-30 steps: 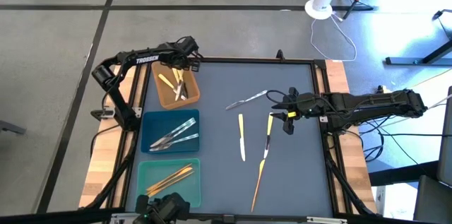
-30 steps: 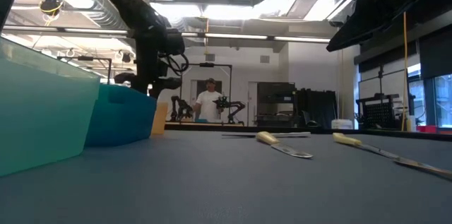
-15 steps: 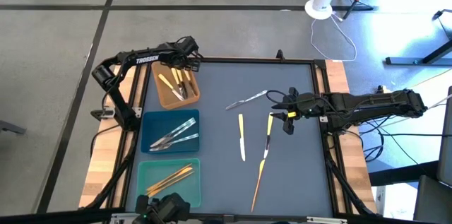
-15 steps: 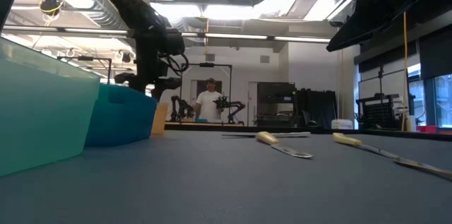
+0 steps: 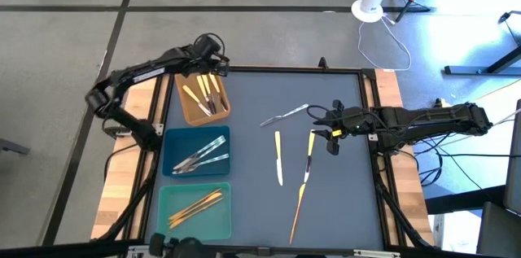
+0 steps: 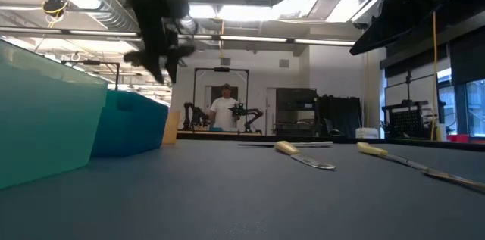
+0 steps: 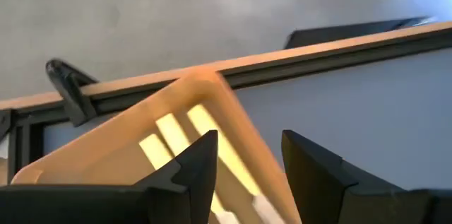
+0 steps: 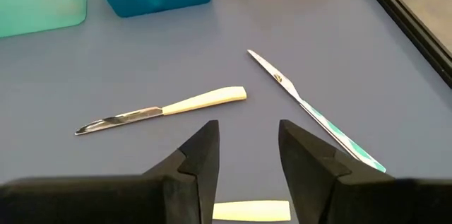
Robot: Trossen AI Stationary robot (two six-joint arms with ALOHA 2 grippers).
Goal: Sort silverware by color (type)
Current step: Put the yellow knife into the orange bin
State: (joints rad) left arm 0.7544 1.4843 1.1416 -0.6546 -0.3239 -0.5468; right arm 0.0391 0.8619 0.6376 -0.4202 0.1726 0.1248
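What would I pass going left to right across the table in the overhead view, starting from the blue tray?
Blue tray → yellow-handled knife lying alone → second yellow-handled knife → right gripper, jaws open above that knife's handle end → right table edge.

surface (image 5: 342,201): matt blue-grey mat, wooden rim
trays (image 5: 195,150): smooth plastic, brown, blue, teal
silverware (image 8: 164,110): glossy metal blades, cream plastic-looking handles
fingers (image 8: 201,160): matt black plastic
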